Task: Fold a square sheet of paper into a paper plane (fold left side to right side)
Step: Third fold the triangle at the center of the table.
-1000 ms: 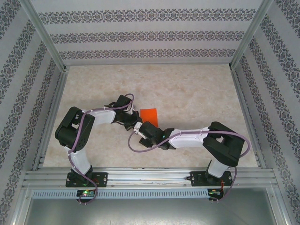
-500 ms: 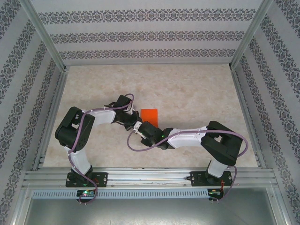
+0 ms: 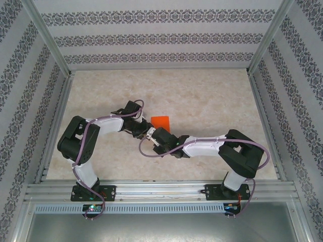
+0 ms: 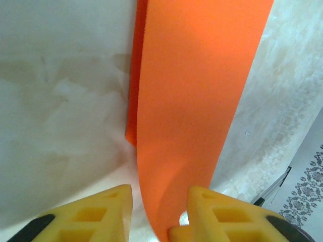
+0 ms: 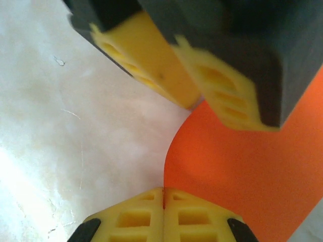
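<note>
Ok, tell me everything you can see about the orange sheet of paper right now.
The square sheet of paper is thin, matte, plain bright orange-red. It lies doubled over on the table, its upper layer bowed rather than pressed flat, a strip of the lower layer showing along one side. The right claw is shut on its curled edge; the left claw stands open, one finger on either side of the upper layer.

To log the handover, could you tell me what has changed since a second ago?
The right tool edged toward the orange paper sheet and shut on its edge; the left tool opened its jaws. The sheet stayed where it was.
</note>
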